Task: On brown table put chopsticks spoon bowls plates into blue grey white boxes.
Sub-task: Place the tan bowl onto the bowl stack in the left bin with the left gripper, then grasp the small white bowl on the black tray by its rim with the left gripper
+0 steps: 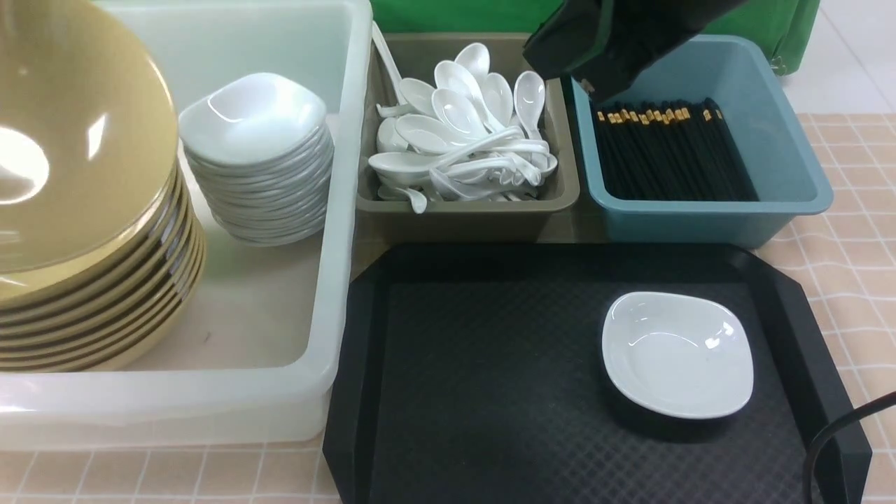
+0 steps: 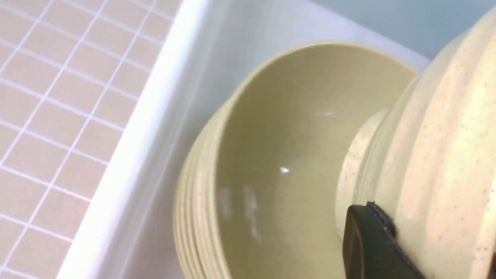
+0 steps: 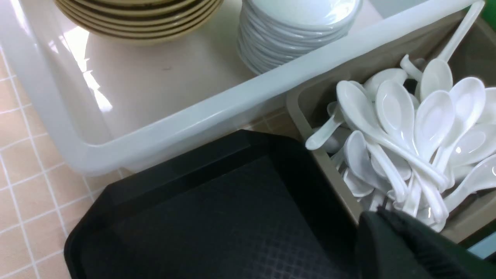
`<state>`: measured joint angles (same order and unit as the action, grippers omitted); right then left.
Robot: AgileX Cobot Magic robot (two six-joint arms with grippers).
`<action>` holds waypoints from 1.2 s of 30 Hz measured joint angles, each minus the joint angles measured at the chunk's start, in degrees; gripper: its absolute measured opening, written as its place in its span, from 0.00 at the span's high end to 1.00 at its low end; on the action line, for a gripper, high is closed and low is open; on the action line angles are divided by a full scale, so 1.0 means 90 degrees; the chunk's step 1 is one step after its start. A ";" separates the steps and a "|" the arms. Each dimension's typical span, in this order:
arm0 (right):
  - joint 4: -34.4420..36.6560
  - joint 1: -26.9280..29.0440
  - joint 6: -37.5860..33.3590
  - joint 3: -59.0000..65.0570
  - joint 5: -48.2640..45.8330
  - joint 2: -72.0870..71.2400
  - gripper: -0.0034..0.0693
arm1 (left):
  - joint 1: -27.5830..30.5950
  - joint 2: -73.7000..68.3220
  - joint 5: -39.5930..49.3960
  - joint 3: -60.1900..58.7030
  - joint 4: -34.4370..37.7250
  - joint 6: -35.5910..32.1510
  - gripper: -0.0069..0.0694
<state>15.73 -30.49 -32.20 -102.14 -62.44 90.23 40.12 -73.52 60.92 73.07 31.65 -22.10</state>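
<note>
My left gripper (image 2: 430, 255) is shut on the wall of a yellow bowl (image 2: 438, 147), one black pad (image 2: 372, 240) on its outside, just above the stack of yellow bowls (image 2: 271, 174) in the white box (image 2: 128, 155). In the front view this bowl (image 1: 70, 140) tilts over the stack (image 1: 119, 308); the gripper itself is hidden. My right gripper (image 1: 595, 80) hangs shut between the grey box (image 1: 469, 213) of white spoons (image 1: 462, 133) and the blue box (image 1: 791, 140) of black chopsticks (image 1: 665, 154). Nothing shows between its fingers (image 3: 403, 248). A white plate (image 1: 677, 353) lies on the black tray (image 1: 455, 385).
A stack of white plates (image 1: 262, 161) stands in the white box beside the bowls. A black cable (image 1: 840, 427) crosses the tray's front right corner. Checked brown tablecloth (image 1: 854, 245) shows to the right. A green cloth (image 1: 448, 14) hangs behind the boxes.
</note>
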 joint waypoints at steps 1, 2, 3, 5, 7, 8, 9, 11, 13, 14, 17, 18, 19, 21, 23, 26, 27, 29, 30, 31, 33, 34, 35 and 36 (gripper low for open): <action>0.0000 0.0000 0.0000 0.0000 0.0000 0.0000 0.90 | -0.0005 -0.0053 -0.0009 -0.0008 -0.0007 0.0000 0.90; -0.0004 0.0000 0.0000 0.0000 0.0000 0.0000 0.90 | -0.0059 -0.0237 -0.0033 -0.0021 -0.0067 0.0011 0.89; -0.0004 0.0000 0.0000 0.0000 -0.0006 0.0000 0.90 | -0.0098 -0.0374 -0.0046 -0.0021 -0.0118 0.0036 0.88; -0.0004 0.0000 0.0000 0.0000 -0.0006 0.0000 0.90 | -0.0177 -0.0611 -0.0125 -0.0021 -0.0285 0.0056 0.83; -0.0004 0.0000 0.0000 0.0000 -0.0006 0.0000 0.90 | -0.0228 -0.0876 -0.0163 -0.0021 -0.0513 0.0056 0.74; -0.0004 0.0000 0.0000 0.0000 -0.0006 0.0000 0.90 | -0.0259 -0.0951 -0.0181 -0.0021 -0.0597 0.0056 0.70; -0.0004 0.0000 0.0000 0.0000 -0.0006 0.0000 0.90 | -0.0284 -0.1016 -0.0230 -0.0021 -0.0637 0.0056 0.64; -0.0004 0.0000 0.0000 0.0000 -0.0006 0.0000 0.90 | -0.0364 -0.1072 -0.0327 -0.0021 -0.0690 0.0056 0.52; -0.0004 0.0000 0.0000 0.0000 -0.0006 0.0000 0.90 | -0.0418 -0.1073 -0.0354 -0.0015 -0.0746 0.0056 0.41; -0.0004 0.0000 0.0000 0.0000 -0.0006 0.0000 0.90 | -0.0430 -0.1073 -0.0354 -0.0008 -0.0784 0.0063 0.38; -0.0004 0.0000 -0.0032 0.0000 -0.0025 0.0000 0.90 | -0.0456 -0.1058 -0.0205 0.0245 -0.0913 0.0103 0.17; -0.0004 0.0000 -0.0063 0.0000 -0.0042 0.0000 0.90 | -0.0456 -0.1043 -0.0162 0.0395 -0.1085 0.0140 0.13; -0.0004 0.0000 -0.0069 0.0000 -0.0060 0.0000 0.90 | -0.0448 -0.1022 -0.0086 0.0578 -0.1235 0.0226 0.10; -0.0007 0.0000 -0.0069 0.0000 -0.0134 0.0000 0.90 | -0.0435 -0.0949 0.0181 0.1034 -0.1380 0.0425 0.08; -0.0024 0.0000 -0.0083 0.0000 -0.0214 0.0000 0.90 | -0.0463 -0.0860 0.0506 0.1490 -0.1371 0.0608 0.07; -0.0074 0.0000 -0.0076 0.0000 -0.0316 0.0000 0.90 | -0.0732 -0.0675 0.0914 0.2055 -0.1357 0.0894 0.08; -0.0160 0.0000 -0.0007 0.0000 -0.0368 0.0000 0.90 | -0.1027 -0.0603 0.1013 0.2205 -0.1294 0.0945 0.10; -0.0407 0.0000 0.0224 0.0000 -0.0477 0.0000 0.90 | -0.1532 -0.0552 0.1069 0.2278 -0.1186 0.0942 0.12; -0.0985 0.0000 0.0680 0.0009 -0.0714 0.0000 0.90 | -0.2755 -0.0569 0.1111 0.2257 -0.1078 0.0937 0.15; -0.1289 0.0000 0.0902 0.0048 -0.0831 0.0000 0.90 | -0.3350 -0.0629 0.1109 0.2200 -0.1077 0.0937 0.16; -0.1787 0.0000 0.1299 0.0188 -0.0945 -0.0020 0.90 | -0.4333 -0.0781 0.0993 0.2059 -0.1119 0.0937 0.17; -0.2027 0.0000 0.1517 0.0341 -0.0964 -0.0047 0.90 | -0.4928 -0.0925 0.0831 0.1959 -0.1172 0.0937 0.17; -0.2394 0.0000 0.1874 0.0590 -0.0980 -0.0125 0.90 | -0.5492 -0.1155 0.0592 0.1870 -0.1216 0.0937 0.17; -0.2582 0.0000 0.2099 0.0837 -0.0980 -0.0220 0.90 | -0.6003 -0.1396 0.0388 0.1813 -0.1255 0.0937 0.17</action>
<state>-7.51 -30.49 -13.31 -94.61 -71.26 88.25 -13.91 -86.08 64.42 89.38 20.36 -13.67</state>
